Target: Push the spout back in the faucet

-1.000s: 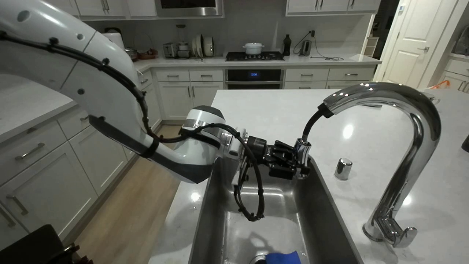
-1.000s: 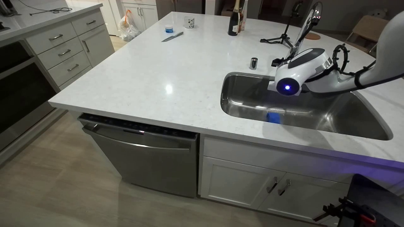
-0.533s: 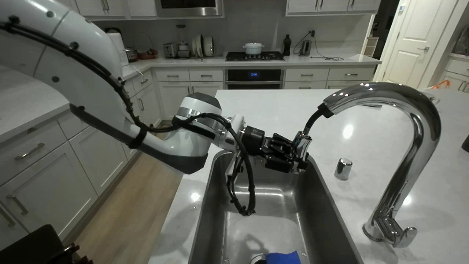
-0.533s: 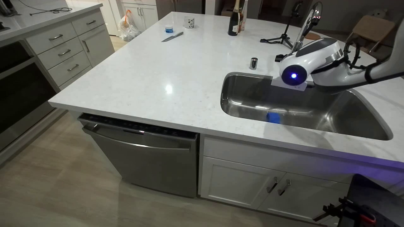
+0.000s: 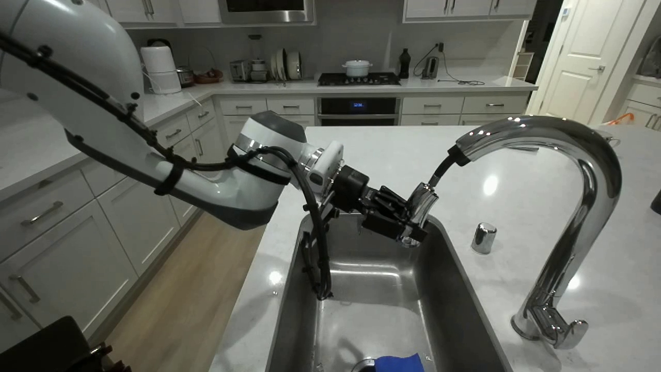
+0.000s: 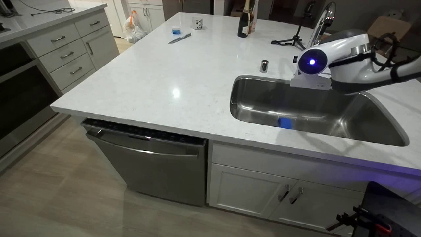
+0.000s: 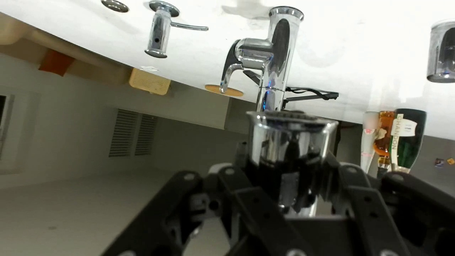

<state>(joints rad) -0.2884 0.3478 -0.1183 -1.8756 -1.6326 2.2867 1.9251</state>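
The spout (image 5: 422, 200) is a shiny chrome cylinder, tilted with its hose end leaning toward the faucet's mouth. My gripper (image 5: 412, 224) is shut around it, above the sink's far end. In the wrist view the gripper (image 7: 291, 174) holds the spout (image 7: 289, 142) between its fingers, with the rim facing the faucet base. A dark hose (image 5: 442, 168) runs from the spout up into the open end of the chrome faucet (image 5: 573, 248), leaving a gap between them. The faucet also shows in the wrist view (image 7: 280, 53). The arm hides the spout in an exterior view.
A chrome knob (image 5: 484, 238) stands on the counter between sink (image 6: 256, 115) and faucet. A blue cloth (image 5: 398, 363) lies in the sink. A soap dispenser (image 7: 159, 33) stands beside the faucet. A tripod (image 6: 292, 41) and bottles (image 6: 244, 26) stand farther off.
The arm has risen and my gripper has pitched. The spout has tilted more and its hose end has come up closer to the faucet's mouth. Less hose shows between them.
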